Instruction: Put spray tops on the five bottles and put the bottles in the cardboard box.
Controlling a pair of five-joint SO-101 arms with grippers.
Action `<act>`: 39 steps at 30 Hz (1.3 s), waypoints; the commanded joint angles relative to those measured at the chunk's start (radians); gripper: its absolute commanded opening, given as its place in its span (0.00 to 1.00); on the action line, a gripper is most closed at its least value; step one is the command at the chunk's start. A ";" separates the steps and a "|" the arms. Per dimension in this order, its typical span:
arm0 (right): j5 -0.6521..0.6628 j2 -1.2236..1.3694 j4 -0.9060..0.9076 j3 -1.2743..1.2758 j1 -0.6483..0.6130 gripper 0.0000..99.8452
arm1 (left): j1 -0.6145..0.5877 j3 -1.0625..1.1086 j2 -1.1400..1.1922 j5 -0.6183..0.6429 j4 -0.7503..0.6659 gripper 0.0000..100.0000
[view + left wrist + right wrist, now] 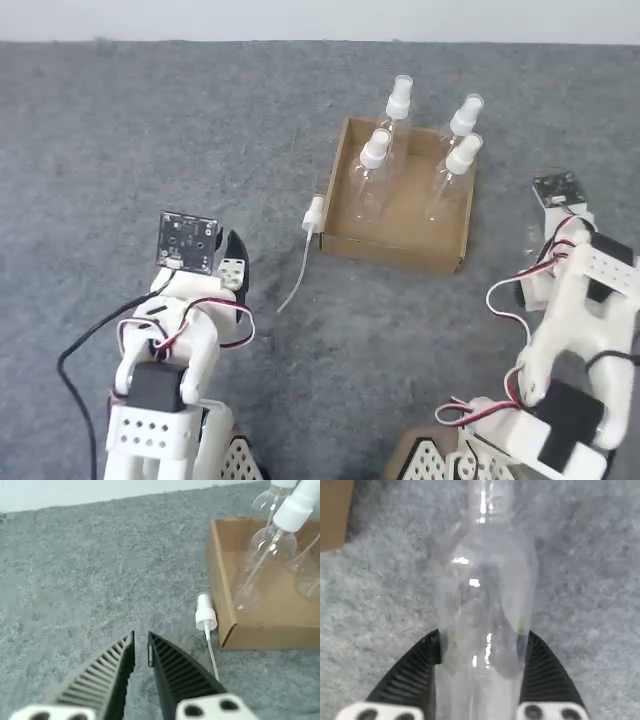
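**Table** point(150, 130): grey, felt-like surface carrying all items.

**Cardboard box** point(392, 250): open-topped and shallow, on the far middle of the table, between the two arms' reach. One corner of it shows in the right wrist view point(332, 515).

**Bottles in box**: four clear bottles, each with a white spray top fitted, all upright inside the box.
- rear-left bottle point(394, 128)
- rear-right bottle point(462, 122)
- front-left bottle point(368, 185)
- front-right bottle point(448, 185)

**Loose spray top** point(314, 213) point(205, 615): white, lying on the table just beside the outside of the box wall nearest the left arm. Its thin dip tube trails along the table toward the arms.

**Fifth bottle** point(485, 580): clear, with a bare threaded neck and no top fitted. It is gripped across its body and the neck points away from the wrist. It is outside the box, with the grey table beneath it.

**Left hand** point(141, 637) point(238, 258): raised over bare table, short of the loose spray top and to its side. The jaws are drawn close with a slim gap, nothing between them.

**Right hand** point(482, 642): clamped on the fifth bottle, one black ribbed finger on each side of the body.
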 commanded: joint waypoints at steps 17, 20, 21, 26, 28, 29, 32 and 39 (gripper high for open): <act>0.014 -0.013 0.036 -0.011 0.007 0.30 | 0.002 -0.005 -0.021 0.012 -0.043 0.04; 0.012 -0.013 0.036 -0.011 0.012 0.30 | -0.005 -0.008 -0.021 0.012 -0.043 0.04; 0.012 -0.013 0.041 -0.011 0.013 0.30 | -0.005 -0.008 -0.021 0.012 -0.043 0.04; 0.005 -0.013 0.045 -0.005 0.015 0.30 | 0.003 -0.008 -0.021 0.012 -0.038 0.04; 0.005 -0.013 0.045 -0.002 0.025 0.30 | 0.003 -0.008 -0.021 0.012 -0.038 0.04; 0.005 -0.013 0.045 0.000 0.031 0.30 | 0.003 -0.008 -0.021 0.012 -0.037 0.04; 0.003 -0.013 0.042 0.020 0.051 0.30 | 0.003 -0.005 -0.021 0.012 -0.037 0.04; 0.011 -0.013 0.094 0.021 0.048 0.30 | 0.003 -0.007 -0.020 0.014 -0.035 0.04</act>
